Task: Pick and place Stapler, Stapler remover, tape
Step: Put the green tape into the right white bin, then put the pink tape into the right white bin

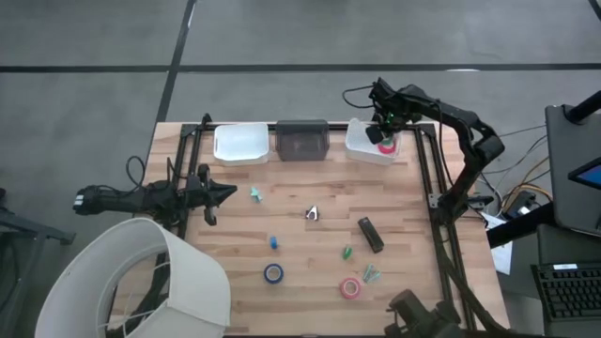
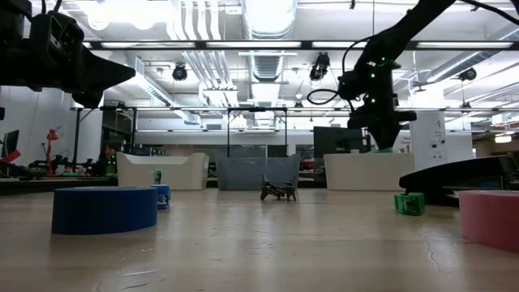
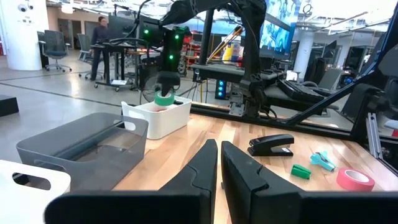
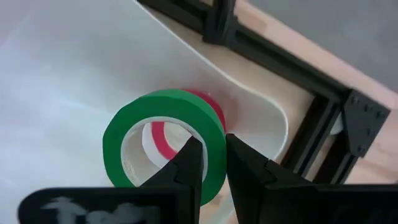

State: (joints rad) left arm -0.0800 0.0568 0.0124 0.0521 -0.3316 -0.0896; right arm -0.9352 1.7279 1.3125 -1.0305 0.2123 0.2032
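The right pincer [image 4: 209, 155] is held over the white bin [image 1: 362, 148] at the back right of the wooden bench [image 1: 310, 244], its fingers clamped on the wall of a green tape roll [image 4: 163, 135] that is held up off the bin's floor. A red tape roll [image 4: 214, 107] is seen behind the green one, lying in the same bin. The left pincer [image 3: 219, 163] is kept near the left edge of the bench, above the surface, its fingers pressed together with nothing between them. A dark grey bin [image 1: 300, 141] and another white bin [image 1: 240, 144] are set in a row along the back edge. On the open bench are found a black stapler [image 1: 371, 235], a blue tape roll [image 1: 273, 273] and a pink tape roll [image 1: 350, 288] near the front, a silvery staple remover [image 1: 312, 214] near the middle, a teal staple remover [image 1: 255, 194] nearer the left arm, and small green [image 1: 346, 253] and blue [image 1: 273, 242] pieces whose kind cannot be told.
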